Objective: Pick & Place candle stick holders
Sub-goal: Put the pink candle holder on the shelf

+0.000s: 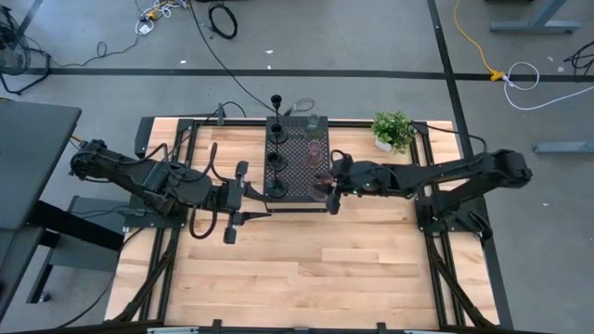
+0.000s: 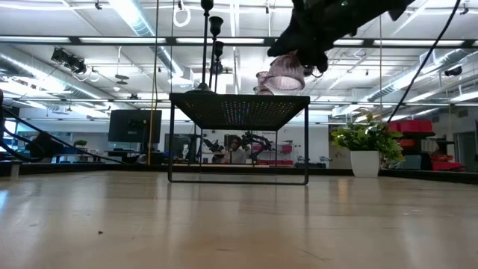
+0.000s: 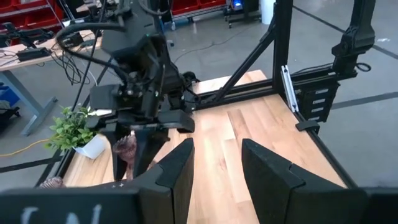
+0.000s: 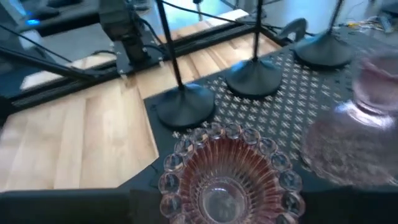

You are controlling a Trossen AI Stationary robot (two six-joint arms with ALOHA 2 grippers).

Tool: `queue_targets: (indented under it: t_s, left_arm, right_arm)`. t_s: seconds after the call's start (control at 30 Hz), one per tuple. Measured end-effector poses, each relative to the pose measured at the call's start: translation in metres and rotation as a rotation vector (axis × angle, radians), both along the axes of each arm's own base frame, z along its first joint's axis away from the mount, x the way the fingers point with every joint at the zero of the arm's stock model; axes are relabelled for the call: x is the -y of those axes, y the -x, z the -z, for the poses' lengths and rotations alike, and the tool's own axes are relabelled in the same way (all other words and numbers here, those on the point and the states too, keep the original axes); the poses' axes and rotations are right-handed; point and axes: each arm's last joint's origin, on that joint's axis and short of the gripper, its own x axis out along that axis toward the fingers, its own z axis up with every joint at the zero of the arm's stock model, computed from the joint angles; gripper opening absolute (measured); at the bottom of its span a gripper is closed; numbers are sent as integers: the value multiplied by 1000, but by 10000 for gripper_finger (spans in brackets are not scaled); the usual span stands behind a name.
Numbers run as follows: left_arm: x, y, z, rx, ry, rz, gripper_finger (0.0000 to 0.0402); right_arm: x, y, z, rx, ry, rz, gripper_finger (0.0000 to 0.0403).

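Observation:
The black perforated block (image 1: 295, 176) stands at the table's far middle. Three black thin-stemmed holders (image 1: 277, 160) stand on their round bases (image 4: 184, 103) along the block's left side. Two low glass dome holders (image 1: 316, 147) rest on its right side, and one also shows in the right wrist view (image 4: 351, 140). My right gripper (image 1: 327, 186) is shut on a reddish-pink beaded glass holder (image 4: 227, 177) above the block's near right corner. My left gripper (image 1: 235, 199) is open and empty, left of the block. My right gripper holds the reddish-pink glass holder from above, reaching in from the table's right. The holder (image 2: 286, 72) hangs tilted below the gripper, clear of the block's top (image 2: 239, 101). The gripper's own body hides where the fingers meet it.
A small green potted plant (image 1: 393, 130) stands at the far right of the table. The arms' black mounting frames (image 1: 167, 232) run along the table's left and right sides. Bare wood (image 1: 306, 269) lies on the near half of the table.

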Motion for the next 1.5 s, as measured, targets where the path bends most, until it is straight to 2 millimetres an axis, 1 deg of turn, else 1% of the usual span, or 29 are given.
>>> queue_targets:
  t_s: [0.17, 0.6, 0.77, 0.97, 1.1, 1.27, 1.5]
  left_arm:
    - [0, 0, 0, 1, -15, 3, 138]
    - [0, 0, 0, 2, -14, 3, 138]
    - [0, 0, 0, 4, -14, 3, 138]
    - [0, 0, 0, 5, -13, 3, 138]
    - [0, 0, 0, 6, -13, 3, 138]
    - [0, 0, 0, 5, -13, 3, 138]
    - [0, 0, 0, 1, -15, 3, 138]
  right_arm:
    - [5, -8, 2, 40, -10, -47, 139]
    - [7, -9, 4, 24, 37, -59, 139]
    - [9, -16, 15, -9, 39, -57, 139]
    - [12, -22, 20, 3, 39, -56, 139]
    - [16, -23, 16, -20, 44, -52, 139]
    - [18, -26, 3, -36, 58, -53, 139]
    - [18, -25, 6, -73, 54, -54, 139]
